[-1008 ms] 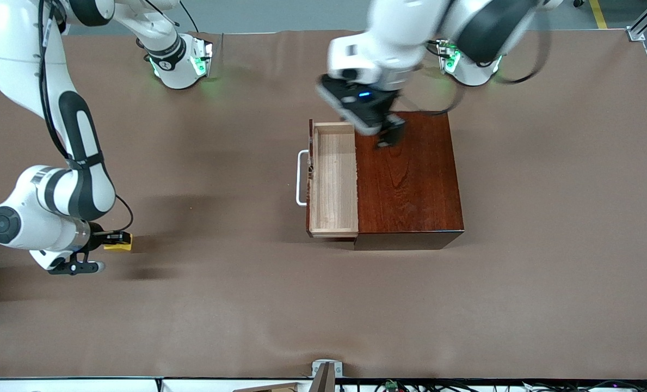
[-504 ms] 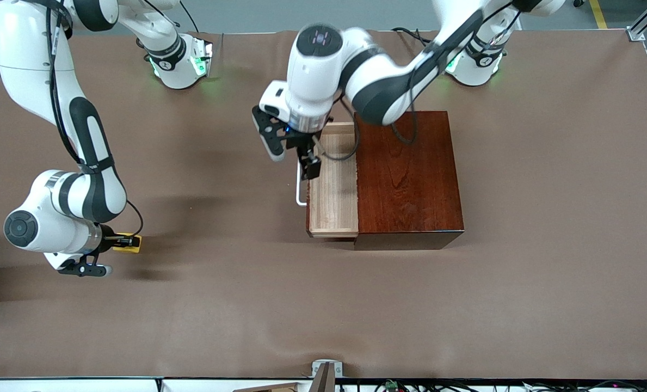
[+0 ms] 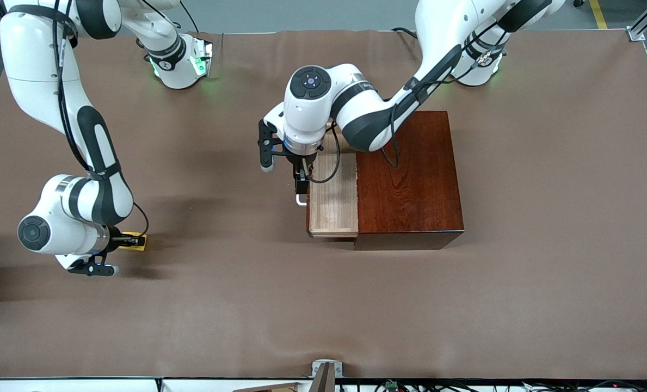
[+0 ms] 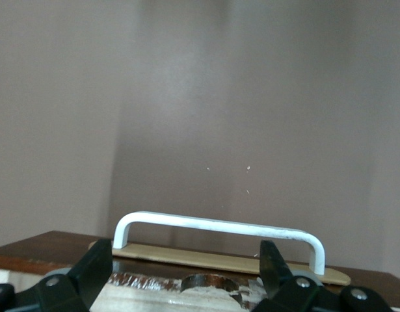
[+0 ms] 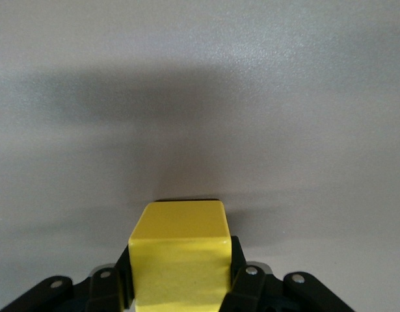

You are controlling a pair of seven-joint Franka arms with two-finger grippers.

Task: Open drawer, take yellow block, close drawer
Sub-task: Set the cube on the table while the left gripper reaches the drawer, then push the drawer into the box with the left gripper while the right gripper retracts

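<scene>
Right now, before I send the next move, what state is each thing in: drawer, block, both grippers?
drawer: pulled part way out of the wooden box, tray empty where it shows.
white handle: free, not gripped.
yellow block: held, out of the drawer.
left gripper: open, over the drawer's front edge by the handle.
right gripper: shut on the yellow block, low over the table toward the right arm's end.

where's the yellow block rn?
Clamped in the right gripper, the yellow block sits low over the table toward the right arm's end, away from the drawer.
</scene>
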